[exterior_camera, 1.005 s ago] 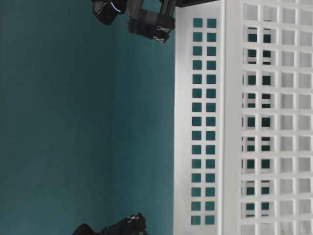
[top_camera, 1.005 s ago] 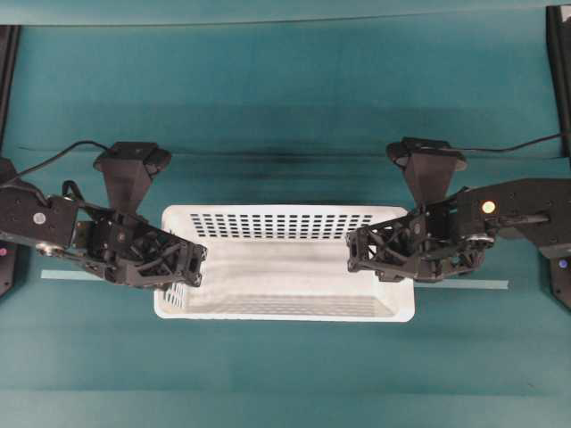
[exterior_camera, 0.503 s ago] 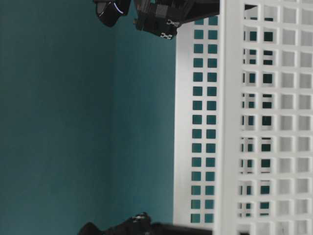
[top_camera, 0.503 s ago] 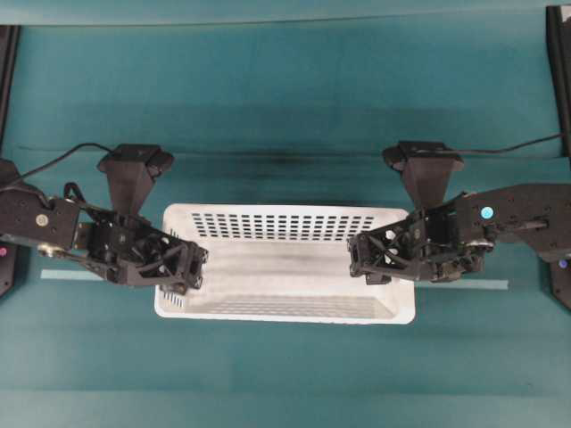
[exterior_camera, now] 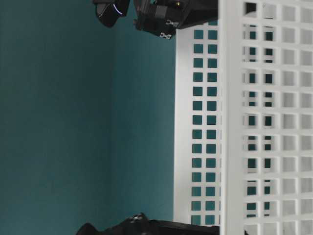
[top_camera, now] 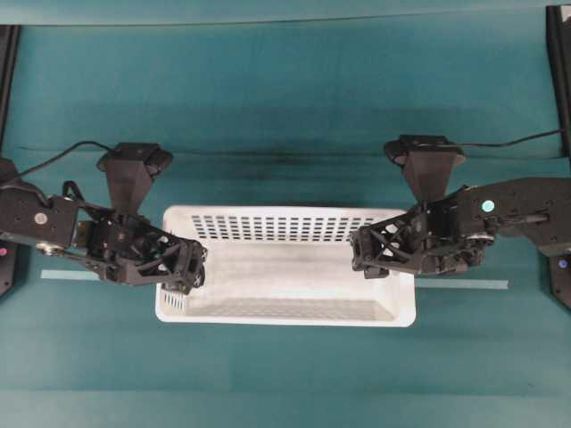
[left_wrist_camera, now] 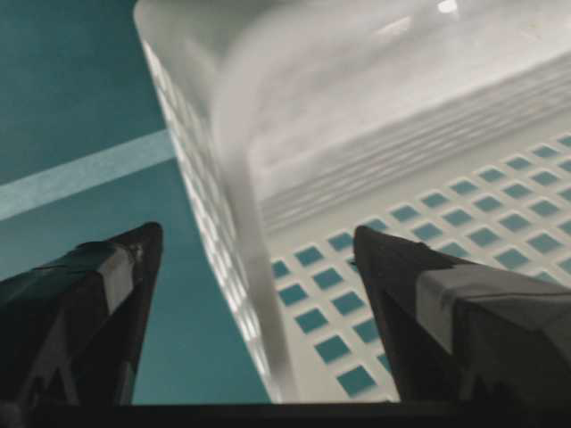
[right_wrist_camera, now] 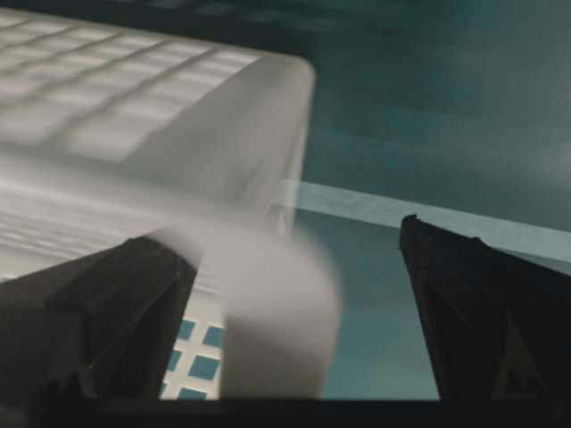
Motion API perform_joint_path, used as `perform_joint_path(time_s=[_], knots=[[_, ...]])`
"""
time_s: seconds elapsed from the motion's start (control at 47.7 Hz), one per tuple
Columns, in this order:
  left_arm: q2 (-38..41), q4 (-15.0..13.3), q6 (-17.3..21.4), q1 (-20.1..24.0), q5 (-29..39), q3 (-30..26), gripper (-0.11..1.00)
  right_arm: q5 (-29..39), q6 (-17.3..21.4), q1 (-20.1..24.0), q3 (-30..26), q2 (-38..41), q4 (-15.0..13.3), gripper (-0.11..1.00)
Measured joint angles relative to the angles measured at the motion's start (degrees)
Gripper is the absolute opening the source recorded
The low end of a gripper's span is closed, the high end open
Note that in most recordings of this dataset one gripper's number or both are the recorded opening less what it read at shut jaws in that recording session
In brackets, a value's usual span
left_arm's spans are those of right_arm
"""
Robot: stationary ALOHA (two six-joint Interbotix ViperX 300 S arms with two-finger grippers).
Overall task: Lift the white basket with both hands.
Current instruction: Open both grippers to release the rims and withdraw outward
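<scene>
Your left gripper (left_wrist_camera: 254, 294) stands released, its jaws spread with the basket's (top_camera: 285, 308) end wall between them, one finger (left_wrist_camera: 89, 312) outside and one inside. Your right gripper (right_wrist_camera: 294, 312) is likewise spread astride the opposite rim. The basket sits on the teal table (top_camera: 285, 107), across a pale tape line (left_wrist_camera: 80, 174).

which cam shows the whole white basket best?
Overhead exterior: the white basket shows whole, all four rim edges. Table-level shows only perforated walls, cropped. The left wrist view shows one end wall and floor; the right wrist view a blurred corner.
</scene>
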Motion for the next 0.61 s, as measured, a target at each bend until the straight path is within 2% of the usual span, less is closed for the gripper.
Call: perform_joint_path(time_s=[0.335,0.607], knots=[[-6.8,0.1,0.6,0.6,0.5,0.6,0.87,3.2,0.0,-0.4,0.0,-4.8,0.0,0.94],[-16.5,0.1,1.8,0.7,2.5,0.8,0.87,7.0,0.0,-1.1,-1.2,-14.4,0.0,0.94]])
